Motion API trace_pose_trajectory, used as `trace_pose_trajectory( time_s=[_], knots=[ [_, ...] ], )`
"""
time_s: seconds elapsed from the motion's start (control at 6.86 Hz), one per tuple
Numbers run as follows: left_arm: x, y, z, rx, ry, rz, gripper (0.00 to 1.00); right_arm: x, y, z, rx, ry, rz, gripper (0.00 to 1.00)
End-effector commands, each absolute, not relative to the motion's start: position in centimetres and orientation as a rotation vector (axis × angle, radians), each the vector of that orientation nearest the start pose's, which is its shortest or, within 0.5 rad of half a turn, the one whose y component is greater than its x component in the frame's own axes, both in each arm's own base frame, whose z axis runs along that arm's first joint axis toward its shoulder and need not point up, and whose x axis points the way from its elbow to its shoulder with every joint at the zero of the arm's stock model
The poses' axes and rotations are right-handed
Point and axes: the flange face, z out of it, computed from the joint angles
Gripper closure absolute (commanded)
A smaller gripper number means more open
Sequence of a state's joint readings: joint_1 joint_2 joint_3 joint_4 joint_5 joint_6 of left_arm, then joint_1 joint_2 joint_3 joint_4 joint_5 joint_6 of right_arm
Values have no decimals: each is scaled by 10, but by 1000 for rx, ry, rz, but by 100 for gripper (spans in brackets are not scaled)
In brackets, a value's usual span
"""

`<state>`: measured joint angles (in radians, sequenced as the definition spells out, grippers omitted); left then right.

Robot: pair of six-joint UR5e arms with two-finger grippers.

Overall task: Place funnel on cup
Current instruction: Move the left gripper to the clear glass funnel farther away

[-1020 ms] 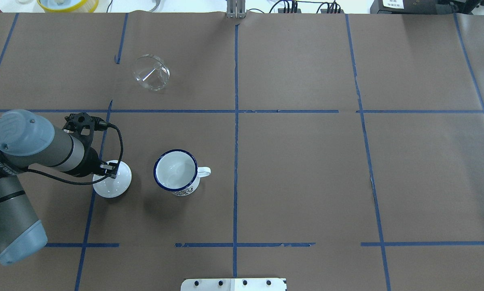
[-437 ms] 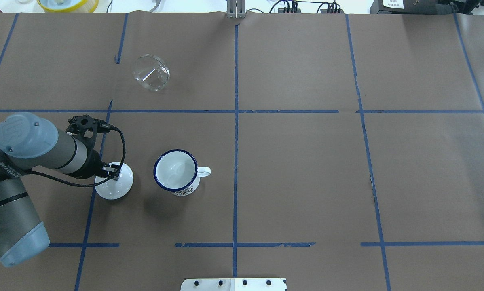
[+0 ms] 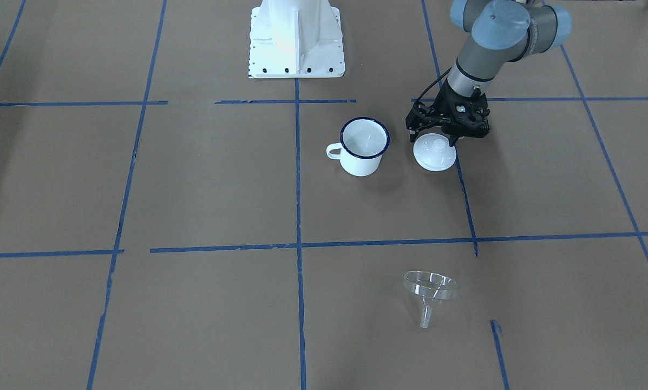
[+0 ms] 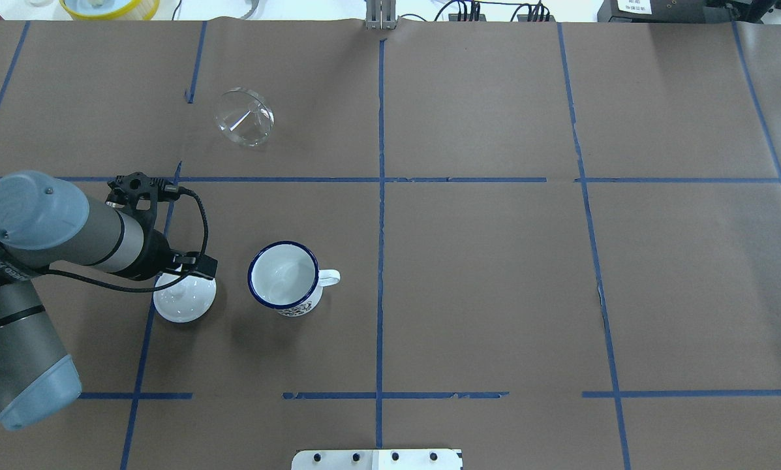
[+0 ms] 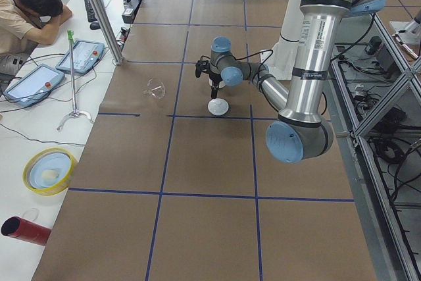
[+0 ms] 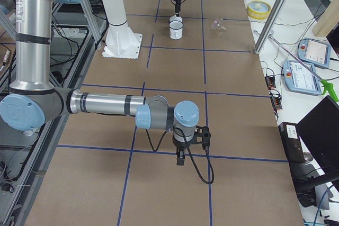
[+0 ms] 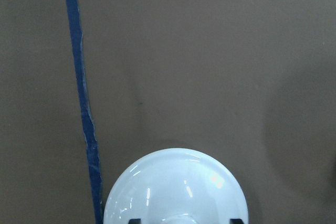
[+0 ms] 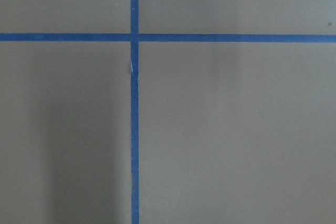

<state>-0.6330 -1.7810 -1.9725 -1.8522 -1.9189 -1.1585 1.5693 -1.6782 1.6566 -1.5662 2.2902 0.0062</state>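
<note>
Brown paper covers the table [image 4: 494, 294], ruled into squares by blue tape.

**Task items.** The funnel [image 4: 244, 117] lies tipped over on the robot's left side, in the far row of squares. It sits well inside the paper's far edge, with its spout pointing away from the robot. The cup [image 4: 284, 277] stands upright with its mouth open and its handle towards the robot's right. It is well apart from the funnel, with bare paper and one tape line between them.

**Left arm.** A white lid [image 4: 184, 297] rests just beside the cup, not touching it. The left gripper [image 3: 444, 135] hangs over the lid. In the wrist view its fingertips [image 7: 135, 221] stand wide apart either side of the knob, gripping nothing.

**Right arm.** The right gripper [image 6: 181, 157] points down at a tape crossing near the table's right end. Its jaw state cannot be told.

**Change from a second ago.** The left gripper has opened and risen, and one finger now sits over the lid's cup-side edge. The lid has barely shifted. The cup and funnel have not moved.
</note>
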Motion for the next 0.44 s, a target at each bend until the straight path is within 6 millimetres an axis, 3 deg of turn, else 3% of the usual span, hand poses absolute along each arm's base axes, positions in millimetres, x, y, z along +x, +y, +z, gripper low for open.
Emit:
trace_pose_trajectory(
  time_s=[0.0, 0.15, 0.29],
  knots=[
    [377, -437, 269, 156, 1031, -497, 0, 67, -445, 670, -19, -719, 10, 0],
    [384, -453, 250, 161, 1131, -725, 0, 67, -445, 670, -19, -719, 10, 0],
    [394, -470, 254, 166, 1263, -900, 0, 67, -445, 670, -19, -719, 10, 0]
  ],
)
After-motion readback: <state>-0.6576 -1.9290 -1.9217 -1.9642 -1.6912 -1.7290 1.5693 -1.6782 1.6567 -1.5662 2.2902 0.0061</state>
